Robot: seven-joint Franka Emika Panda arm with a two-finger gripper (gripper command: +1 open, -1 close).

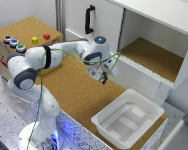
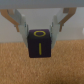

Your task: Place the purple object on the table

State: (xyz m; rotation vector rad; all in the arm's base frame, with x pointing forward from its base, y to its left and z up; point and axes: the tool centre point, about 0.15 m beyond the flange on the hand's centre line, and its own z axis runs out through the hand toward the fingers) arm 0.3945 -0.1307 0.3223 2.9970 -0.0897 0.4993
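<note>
Table [image 1: 69, 87]: matt, grainy cork-brown surface, rough in look; its front edge is white and speckled. Purple object [image 2: 40, 43]: dark, smooth-faced block, faintly glossy, with yellow markings on two faces. Gripper [image 2: 41, 26]: jaws of pale, matt plastic-like material with grey pads, closed on the block. Arm [image 1: 39, 62]: smooth, glossy white shells with dark joints. Bin [image 1: 128, 119] at 5 o'clock: smooth, translucent white plastic. Box [image 1: 24, 32] at 10 o'clock: cork-clad. Cabinet [image 1: 159, 20]: smooth white panels, cork floor.

The cork-brown table [image 1: 69, 90] carries a white plastic bin [image 1: 128, 117] — and a cork-clad box [image 1: 24, 37] at its far end.
</note>
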